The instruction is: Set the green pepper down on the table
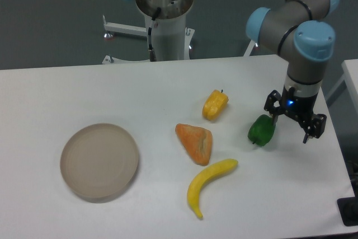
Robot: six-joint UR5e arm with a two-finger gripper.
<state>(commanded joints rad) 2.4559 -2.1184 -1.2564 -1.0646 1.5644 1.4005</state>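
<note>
This place looks like a robot laboratory. A grey-and-blue jointed robot arm [296, 37] stands over a large white matte tabletop [84, 88]. Small plastic toy foods [196, 144] lie there.

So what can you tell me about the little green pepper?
The green pepper is small, shiny and bright green, like a plastic toy. It lies on the white table, right of the orange wedge and above the banana's tip. The open gripper hovers at its right edge; whether a finger touches it can't be told.

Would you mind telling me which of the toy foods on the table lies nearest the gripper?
The green pepper, right beside the open gripper near the table's right edge. The yellow pepper, orange wedge and banana lie farther left.
</note>
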